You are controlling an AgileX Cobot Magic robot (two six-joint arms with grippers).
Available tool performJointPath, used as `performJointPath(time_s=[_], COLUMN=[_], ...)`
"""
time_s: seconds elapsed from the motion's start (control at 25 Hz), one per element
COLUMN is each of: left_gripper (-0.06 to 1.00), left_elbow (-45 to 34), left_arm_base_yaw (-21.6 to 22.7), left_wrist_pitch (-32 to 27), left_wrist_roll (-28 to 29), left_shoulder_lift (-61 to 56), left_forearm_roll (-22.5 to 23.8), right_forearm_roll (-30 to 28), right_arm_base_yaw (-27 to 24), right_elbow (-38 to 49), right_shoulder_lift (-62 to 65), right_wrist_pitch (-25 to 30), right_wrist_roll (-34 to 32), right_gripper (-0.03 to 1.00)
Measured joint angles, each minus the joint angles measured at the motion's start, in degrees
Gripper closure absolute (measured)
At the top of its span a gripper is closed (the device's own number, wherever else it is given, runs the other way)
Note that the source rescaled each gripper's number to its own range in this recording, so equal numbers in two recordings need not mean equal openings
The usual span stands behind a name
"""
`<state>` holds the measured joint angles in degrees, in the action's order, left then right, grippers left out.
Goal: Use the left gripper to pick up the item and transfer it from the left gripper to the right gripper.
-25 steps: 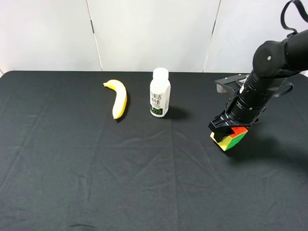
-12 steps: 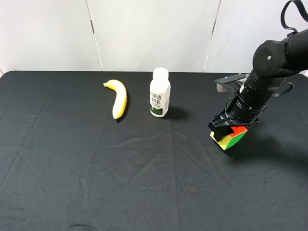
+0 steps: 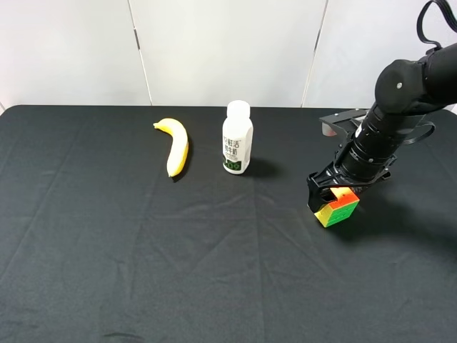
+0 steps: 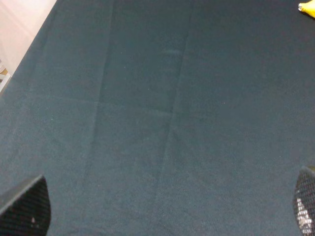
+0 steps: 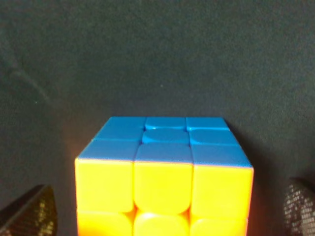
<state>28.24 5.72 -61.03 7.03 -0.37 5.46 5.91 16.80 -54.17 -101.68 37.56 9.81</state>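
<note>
Cube (image 3: 337, 208) sits on the black table (image 3: 143, 250), right of centre in the overhead frame. Right gripper (image 3: 330, 194) is directly over it, fingers spread clear of its sides, released. Left gripper (image 4: 157, 209) out of overhead view; its wrist cam shows tips wide apart over bare cloth. Banana (image 3: 174, 145) and bottle (image 3: 237, 138) upper centre.

Bare black cloth (image 4: 162, 113), banana tip (image 4: 308, 7)
</note>
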Motion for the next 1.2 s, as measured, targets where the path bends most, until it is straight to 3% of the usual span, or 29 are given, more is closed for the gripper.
performJointPath(time_s=[0.24, 0.36, 0.76, 0.96, 1.2], left_gripper=[-0.03, -0.03, -0.03, -0.03, -0.03], left_elbow=[0.0, 0.0, 0.0, 0.0, 0.0], left_arm_base_yaw=[0.0, 0.0, 0.0, 0.0, 0.0], left_wrist_pitch=[-0.1, -0.1, -0.11, -0.16, -0.16], left_wrist_roll=[0.0, 0.0, 0.0, 0.0, 0.0], left_shoulder_lift=[0.0, 0.0, 0.0, 0.0, 0.0], left_forearm_roll=[0.0, 0.0, 0.0, 0.0, 0.0], right_forearm_roll=[0.0, 0.0, 0.04, 0.24, 0.28], right_arm_base_yaw=[0.0, 0.0, 0.0, 0.0, 0.0], right_elbow=[-3.57, -7.76, -9.3, -7.61, 0.63], right_shoulder_lift=[4.06, 9.37, 27.48, 38.8, 54.56], right_wrist_pitch=[6.05, 13.8, 30.2, 31.49, 32.01], right_wrist_roll=[0.0, -0.22, -1.99, -4.5, -4.75], right_gripper=[-0.03, -0.03, -0.03, -0.03, -0.03])
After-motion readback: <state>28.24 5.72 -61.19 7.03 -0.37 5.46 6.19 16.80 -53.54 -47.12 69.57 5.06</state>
